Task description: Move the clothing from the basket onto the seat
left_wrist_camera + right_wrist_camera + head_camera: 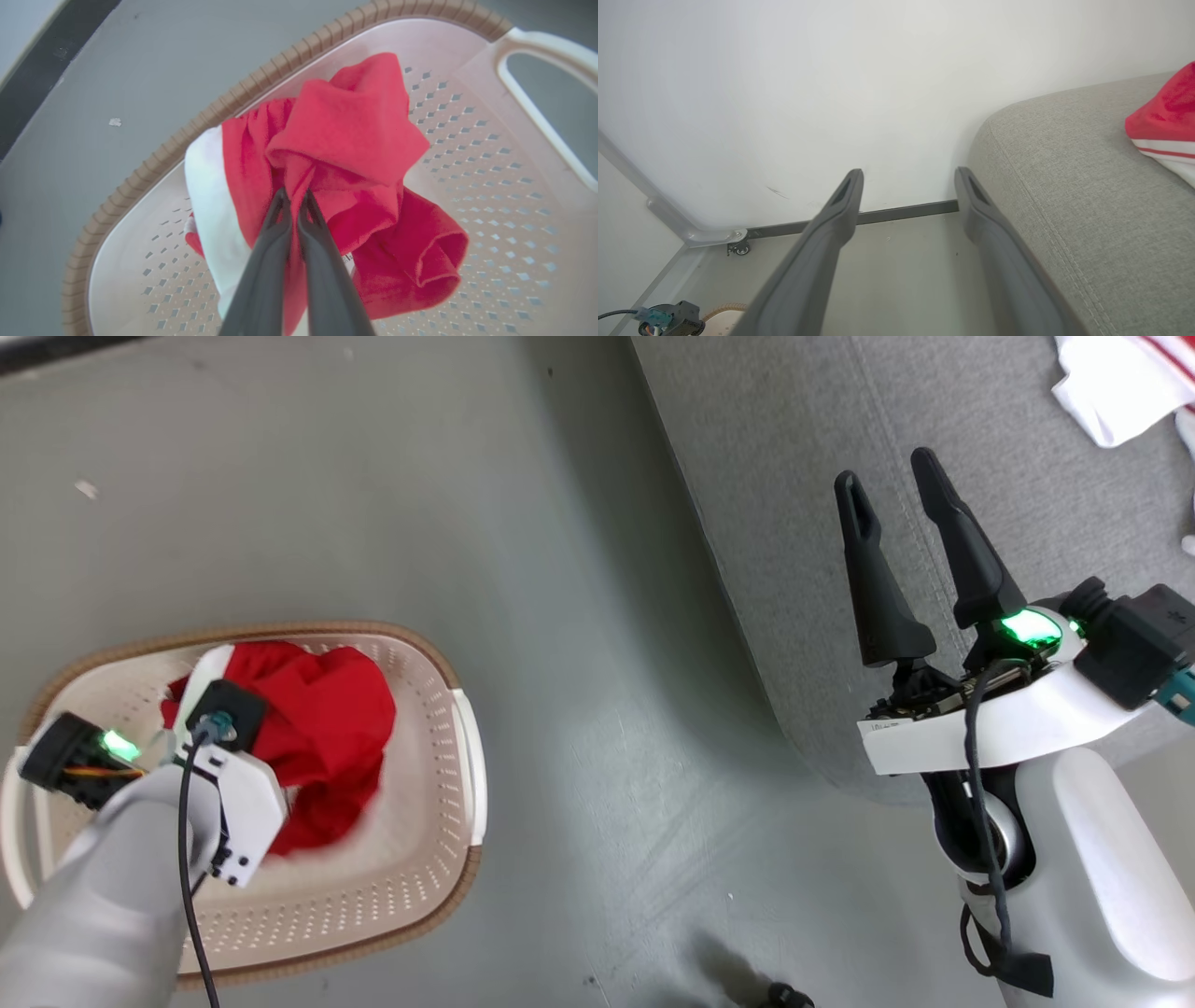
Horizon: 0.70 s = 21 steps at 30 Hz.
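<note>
Clothing for this job sits in 2 places. The largest thing, the grey sofa seat (840, 523), lies to the right of the basket across a strip of grey floor (579, 709). It already carries a white-and-red garment (1111, 383) on the side far from the basket. The cream perforated basket (411, 896) stands on that floor. Inside it, toward its far rim, lies a bunched red garment (345, 140) with a white panel. The left tool (293, 198) reaches down into the basket, its 2 fingers pinched together on a fold of that red garment. The right tool (885, 467) hangs over the seat edge nearest the basket, fingers spread wide and holding nothing.

The step in hand looks like the pick of the last piece, with the grip made and the lift not yet done. The next move calls for a rise straight up until the trailing cloth clears the basket's brown rim. After that comes a carry rightward from the basket over the floor and a release onto bare cushion. Only 1 fold is pinched, so a slow lift seems wise.
</note>
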{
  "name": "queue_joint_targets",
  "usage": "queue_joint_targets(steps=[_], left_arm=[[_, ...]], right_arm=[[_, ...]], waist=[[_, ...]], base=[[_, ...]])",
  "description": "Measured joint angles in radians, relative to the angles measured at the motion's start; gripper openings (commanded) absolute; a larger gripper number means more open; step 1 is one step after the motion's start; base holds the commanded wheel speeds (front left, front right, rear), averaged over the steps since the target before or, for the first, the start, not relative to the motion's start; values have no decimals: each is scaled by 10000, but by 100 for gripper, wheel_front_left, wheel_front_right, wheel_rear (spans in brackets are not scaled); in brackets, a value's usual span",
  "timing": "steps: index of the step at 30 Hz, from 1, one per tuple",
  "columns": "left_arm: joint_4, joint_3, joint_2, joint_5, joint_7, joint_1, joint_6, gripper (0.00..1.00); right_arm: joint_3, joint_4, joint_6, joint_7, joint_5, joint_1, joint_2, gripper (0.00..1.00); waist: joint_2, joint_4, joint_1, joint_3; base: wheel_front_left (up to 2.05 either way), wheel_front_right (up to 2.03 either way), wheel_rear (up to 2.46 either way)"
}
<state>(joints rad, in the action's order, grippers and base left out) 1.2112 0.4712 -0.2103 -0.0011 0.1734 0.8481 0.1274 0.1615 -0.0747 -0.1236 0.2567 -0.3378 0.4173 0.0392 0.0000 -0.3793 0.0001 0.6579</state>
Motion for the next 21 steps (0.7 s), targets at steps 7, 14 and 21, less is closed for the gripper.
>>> queue_joint_targets(steps=[7, 14, 21], left_arm=[[-6, -180, 278, -278, 539, -638, -2, 0], [-171, -535, 568, -750, 704, -1208, -38, 0], [-587, -943, 917, -1273, 746, -1780, -75, 0]], right_arm=[[-98, 328, 0, 0, 213, -74, 8, 100], [-186, 754, 0, 0, 320, -689, 19, 100], [-230, 980, 0, 0, 550, -1071, 23, 100]], waist=[[0, 248, 0, -846], [0, 514, 0, -1765], [0, 793, 0, -2684]], base=[[0, 0, 0], [0, 0, 0], [0, 0, 0]])
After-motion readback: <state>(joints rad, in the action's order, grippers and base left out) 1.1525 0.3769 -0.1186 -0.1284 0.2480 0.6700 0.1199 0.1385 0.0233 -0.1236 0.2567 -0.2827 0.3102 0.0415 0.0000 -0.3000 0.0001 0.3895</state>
